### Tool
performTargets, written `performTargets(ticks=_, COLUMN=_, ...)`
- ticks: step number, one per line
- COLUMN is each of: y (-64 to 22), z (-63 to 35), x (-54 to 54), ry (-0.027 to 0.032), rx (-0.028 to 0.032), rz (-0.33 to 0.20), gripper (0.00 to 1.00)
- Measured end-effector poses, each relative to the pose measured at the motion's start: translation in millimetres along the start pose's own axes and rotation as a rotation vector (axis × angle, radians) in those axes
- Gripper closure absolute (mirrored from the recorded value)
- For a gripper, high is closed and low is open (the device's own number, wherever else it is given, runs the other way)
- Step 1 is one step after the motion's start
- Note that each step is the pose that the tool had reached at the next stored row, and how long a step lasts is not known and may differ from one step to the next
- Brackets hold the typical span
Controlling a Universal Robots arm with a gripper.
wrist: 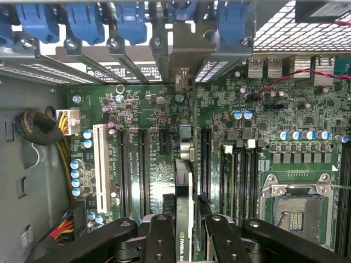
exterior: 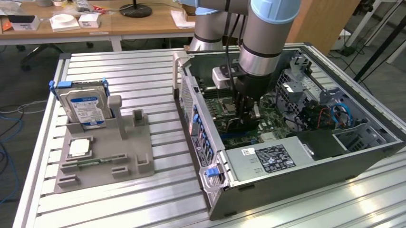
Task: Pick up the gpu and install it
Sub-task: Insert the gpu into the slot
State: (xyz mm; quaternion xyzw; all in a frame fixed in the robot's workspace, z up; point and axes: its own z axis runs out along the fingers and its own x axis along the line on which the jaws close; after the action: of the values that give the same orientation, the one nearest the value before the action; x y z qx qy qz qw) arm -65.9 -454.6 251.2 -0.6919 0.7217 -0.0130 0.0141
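The gpu (wrist: 184, 203) stands on edge between the gripper's (wrist: 185, 233) fingers (wrist: 160, 241), its long axis running straight away from the wrist toward the case's rear slot openings, its thin top edge facing the camera. Black expansion slots (wrist: 143, 170) lie parallel on either side of it on the green motherboard (wrist: 263, 120), with a white slot (wrist: 101, 167) farther out and the empty processor socket (wrist: 296, 211) off to the other side. Blue slot latches (wrist: 131, 22) line the rear wall ahead. The fingers are pinched on the card. In the exterior view the gripper (exterior: 246, 110) reaches down inside the open computer case (exterior: 355, 156).
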Motion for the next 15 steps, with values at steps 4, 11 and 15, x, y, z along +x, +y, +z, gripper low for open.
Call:
performTargets(ticks=4, y=0.0, z=0.0, x=0.1, ry=0.0, rx=0.0, rz=0.0, gripper=0.74)
performTargets(ticks=11, y=0.0, z=0.0, x=0.8, ry=0.0004, rx=0.0001, rz=0.0, gripper=0.74)
performTargets(ticks=15, y=0.0, z=0.2, x=1.1, ry=0.001, rx=0.0, rz=0.0, gripper=0.74)
